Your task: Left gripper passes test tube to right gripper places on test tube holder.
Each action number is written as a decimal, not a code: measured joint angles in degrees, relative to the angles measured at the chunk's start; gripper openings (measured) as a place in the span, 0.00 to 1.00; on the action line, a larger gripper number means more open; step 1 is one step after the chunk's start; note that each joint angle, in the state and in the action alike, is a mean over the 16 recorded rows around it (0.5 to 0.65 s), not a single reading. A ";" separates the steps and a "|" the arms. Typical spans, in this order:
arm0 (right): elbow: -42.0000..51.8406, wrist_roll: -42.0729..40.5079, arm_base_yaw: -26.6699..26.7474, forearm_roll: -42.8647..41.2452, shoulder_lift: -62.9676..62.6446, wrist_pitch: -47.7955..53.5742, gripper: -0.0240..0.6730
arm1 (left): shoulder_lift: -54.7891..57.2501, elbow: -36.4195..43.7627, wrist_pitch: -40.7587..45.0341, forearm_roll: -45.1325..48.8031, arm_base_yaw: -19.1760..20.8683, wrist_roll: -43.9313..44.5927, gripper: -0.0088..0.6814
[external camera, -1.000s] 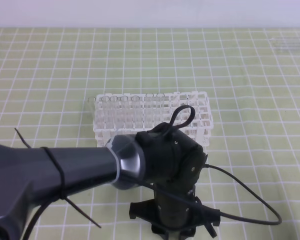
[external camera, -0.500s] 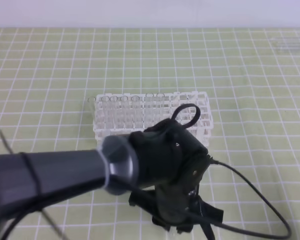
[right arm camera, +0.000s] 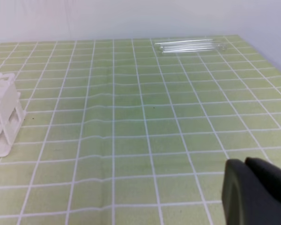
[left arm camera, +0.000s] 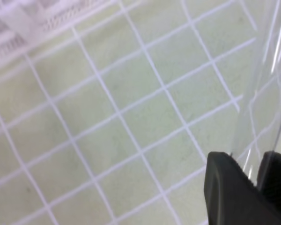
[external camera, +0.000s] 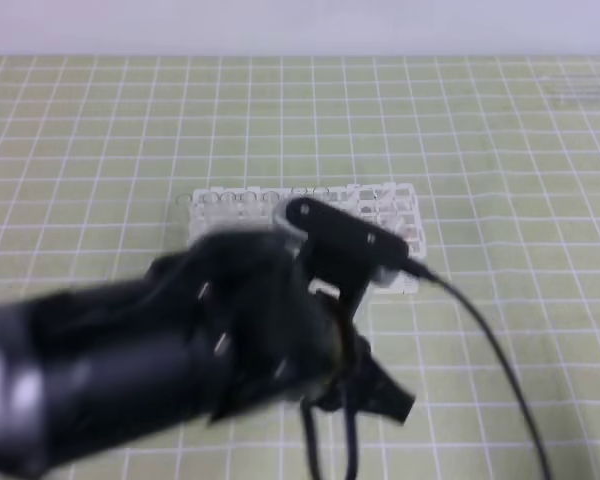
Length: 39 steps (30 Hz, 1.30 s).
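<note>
In the left wrist view my left gripper is shut on the test tube, a clear glass tube that rises from between the black fingers toward the top right. The white test tube holder stands mid-table, and my blurred left arm covers its front. A corner of the holder shows at the top left of the left wrist view, and its end at the left edge of the right wrist view. My right gripper shows at the lower right, its fingers together and holding nothing.
Identical clear tubes lie side by side at the far right of the green gridded mat. A black cable trails from the left arm across the mat to the lower right.
My left arm has risen toward the camera and swung. It now looks larger and blurred, and it hides more of the holder's front.
</note>
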 joint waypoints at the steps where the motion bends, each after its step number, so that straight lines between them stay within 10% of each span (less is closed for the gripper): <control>1: 0.00 0.00 0.00 0.00 0.00 0.00 0.03 | -1.17 1.45 -1.26 0.80 -0.47 0.03 0.02; 20: 0.00 0.00 0.00 -0.05 0.00 0.00 0.03 | -23.99 30.74 -28.78 10.35 -5.04 -1.78 0.03; 39: 0.00 0.00 0.00 -0.10 0.00 0.00 0.03 | -29.06 37.08 -34.50 16.36 -5.04 -3.00 0.02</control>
